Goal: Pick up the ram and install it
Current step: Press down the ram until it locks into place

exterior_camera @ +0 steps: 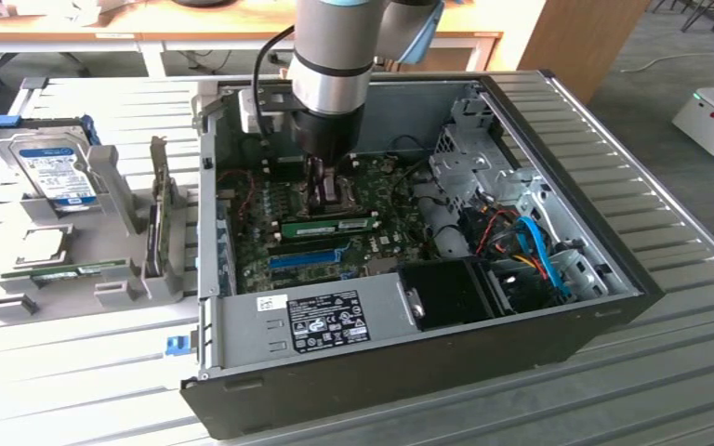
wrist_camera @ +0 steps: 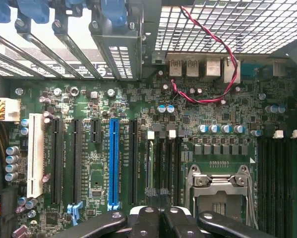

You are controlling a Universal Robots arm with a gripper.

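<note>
The ram (exterior_camera: pixel 328 225) stands upright on the motherboard (exterior_camera: pixel 332 246) inside the case (exterior_camera: pixel 556 325), just under my gripper (exterior_camera: pixel 327 197), and my jaws are clenched, their tips down at its edge with nothing gripped that I can make out. Seating it well, I reckon, means pressing straight down, keeping the stick square in its slot and the force even along its length so neither end rides up. Out on the bench (exterior_camera: pixel 705 372), another green stick (exterior_camera: pixel 78 271) and a hard drive (exterior_camera: pixel 53 167) sit in the grey holder (exterior_camera: pixel 122 279).
</note>
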